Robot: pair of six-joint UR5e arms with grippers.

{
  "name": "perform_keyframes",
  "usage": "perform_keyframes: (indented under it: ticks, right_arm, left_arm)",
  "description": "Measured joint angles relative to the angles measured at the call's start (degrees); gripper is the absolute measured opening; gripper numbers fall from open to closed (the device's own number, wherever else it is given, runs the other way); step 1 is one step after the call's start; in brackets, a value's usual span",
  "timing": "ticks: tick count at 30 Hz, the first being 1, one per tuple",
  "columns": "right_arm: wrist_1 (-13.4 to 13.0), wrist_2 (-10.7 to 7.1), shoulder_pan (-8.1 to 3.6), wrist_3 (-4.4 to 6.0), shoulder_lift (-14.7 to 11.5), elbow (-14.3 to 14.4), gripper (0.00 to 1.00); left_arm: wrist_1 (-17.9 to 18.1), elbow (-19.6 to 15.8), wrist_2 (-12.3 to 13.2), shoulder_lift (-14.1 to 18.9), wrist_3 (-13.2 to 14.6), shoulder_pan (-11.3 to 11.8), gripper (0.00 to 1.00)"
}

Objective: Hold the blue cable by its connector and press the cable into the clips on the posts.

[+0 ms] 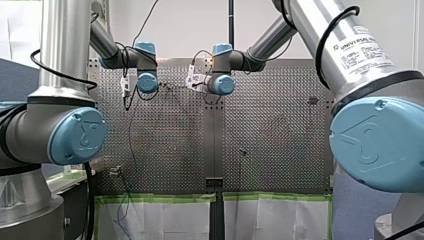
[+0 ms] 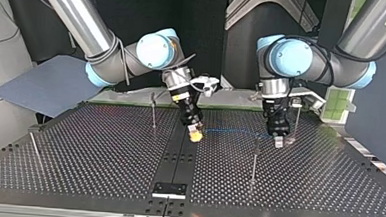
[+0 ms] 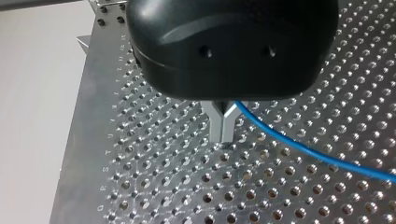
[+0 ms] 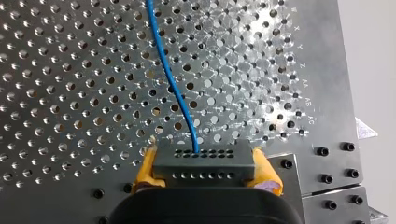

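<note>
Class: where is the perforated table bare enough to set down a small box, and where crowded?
Top view. Bare: the perforated metal table from the leftmost thin metal post to the black centre strip, and its near right corner. Crowded: the middle, where the thin blue cable spans my right gripper and my left gripper.

— Caught in my right gripper point(image 4: 205, 170)?
— Clamping a dark grey rectangular connector block point(image 4: 204, 158), pierced with two rows of small holes, at both short ends between yellow pads point(image 4: 145, 167).
— And leaving the block?
— Running out of a hole in the row farther from the gripper: a thin blue cable point(image 4: 170, 79), curving away ahead over the silvery perforated metal table point(image 4: 70, 70). Just beside the block, a plain metal plate point(image 4: 306, 179) studded with black round-headed screws point(image 4: 322, 151); along the table's edge, stamped letters point(image 4: 303, 65), X through AC.
</note>
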Motion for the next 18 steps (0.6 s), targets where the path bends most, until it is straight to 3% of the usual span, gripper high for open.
perform_keyframes:
  ticks: [18]
  right_arm:
    - [-0.17,-0.02,-1.41,0.0,0.21,-0.62,0.0]
  left_arm:
    - [-1.04,4.74,4.53,-4.08,-2.69,2.38,0.0]
